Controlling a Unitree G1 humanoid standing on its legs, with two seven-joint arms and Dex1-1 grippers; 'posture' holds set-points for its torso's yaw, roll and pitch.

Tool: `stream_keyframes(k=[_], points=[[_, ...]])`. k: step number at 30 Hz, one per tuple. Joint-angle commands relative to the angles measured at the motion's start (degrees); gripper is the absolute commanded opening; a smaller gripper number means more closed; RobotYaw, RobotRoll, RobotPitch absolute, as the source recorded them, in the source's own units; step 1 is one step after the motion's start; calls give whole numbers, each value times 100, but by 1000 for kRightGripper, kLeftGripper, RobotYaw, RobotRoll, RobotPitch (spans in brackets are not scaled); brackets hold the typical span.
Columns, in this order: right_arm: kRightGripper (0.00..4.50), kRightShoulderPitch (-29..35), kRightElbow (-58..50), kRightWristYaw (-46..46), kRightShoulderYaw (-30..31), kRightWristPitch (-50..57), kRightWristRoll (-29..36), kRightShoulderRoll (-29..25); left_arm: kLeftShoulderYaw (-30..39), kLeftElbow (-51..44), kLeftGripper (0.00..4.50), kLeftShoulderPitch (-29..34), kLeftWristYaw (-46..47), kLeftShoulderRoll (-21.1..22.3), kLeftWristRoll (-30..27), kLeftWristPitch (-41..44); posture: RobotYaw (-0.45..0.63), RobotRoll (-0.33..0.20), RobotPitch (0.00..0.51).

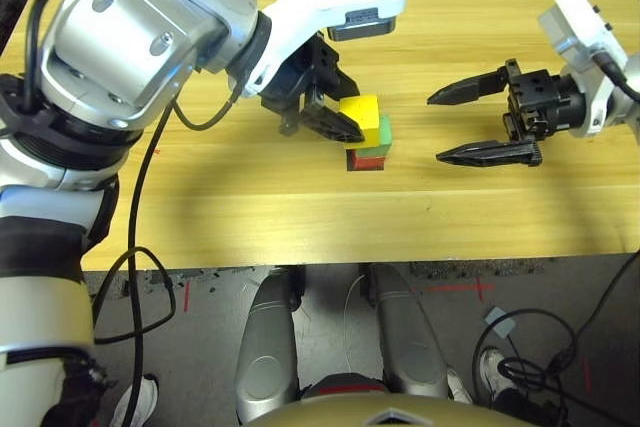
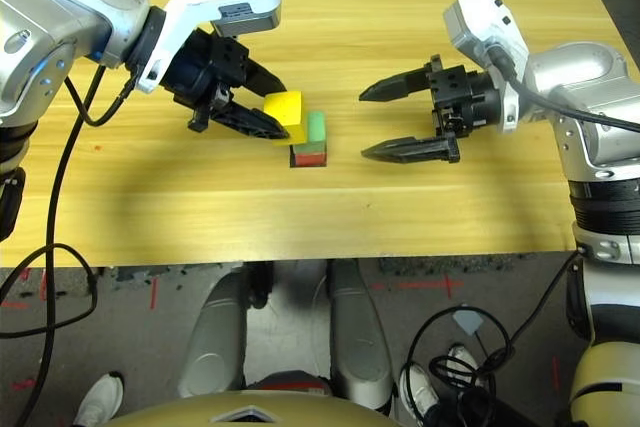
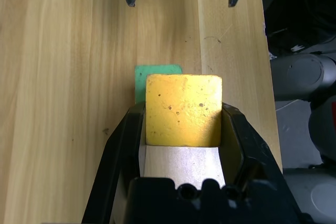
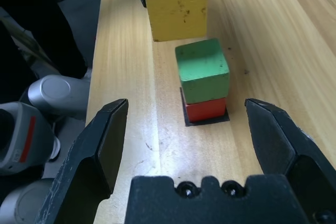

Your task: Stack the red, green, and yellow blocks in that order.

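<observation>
Table (image 1: 250,217) of pale wood is carrying the stack near its middle: the red block (image 4: 206,109) is sitting on a flat black patch (image 4: 206,120), with the green block (image 4: 202,70) resting squarely on it. Beside and just above them, the left gripper (image 1: 330,107) is clamping the yellow block (image 3: 182,109), not yet set down. The right gripper (image 1: 470,122) is hovering nearby, jaws spread wide, holding nothing.
</observation>
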Motion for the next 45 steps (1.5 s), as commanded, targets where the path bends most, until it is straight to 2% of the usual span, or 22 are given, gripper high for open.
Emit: stream_keyframes(k=[1, 10, 17, 28, 45], points=[[4500, 70, -224, -25, -88, 63, 110, -69, -356, 671, 2028, -48, 144, -503, 408, -477, -15, 52, 340], [4500, 46, -275, -58, -64, 138, 144, -79, -327, 920, 2029, 73, 15, -659, 686, -722, -14, 42, 336], [4500, -39, -206, -50, 0, 111, 105, -48, -313, 1109, 2029, -146, -155, -513, 947, -907, 9, 48, 323], [4500, -269, 48, -24, 130, -33, -21, 94, -416, 763, 2029, -335, -611, -221, 1146, -562, 41, 61, 303], [4500, -252, 132, -122, 132, -152, -68, 221, -445, 895, 2029, -563, -889, -341, 1313, -567, 31, 78, 281]])
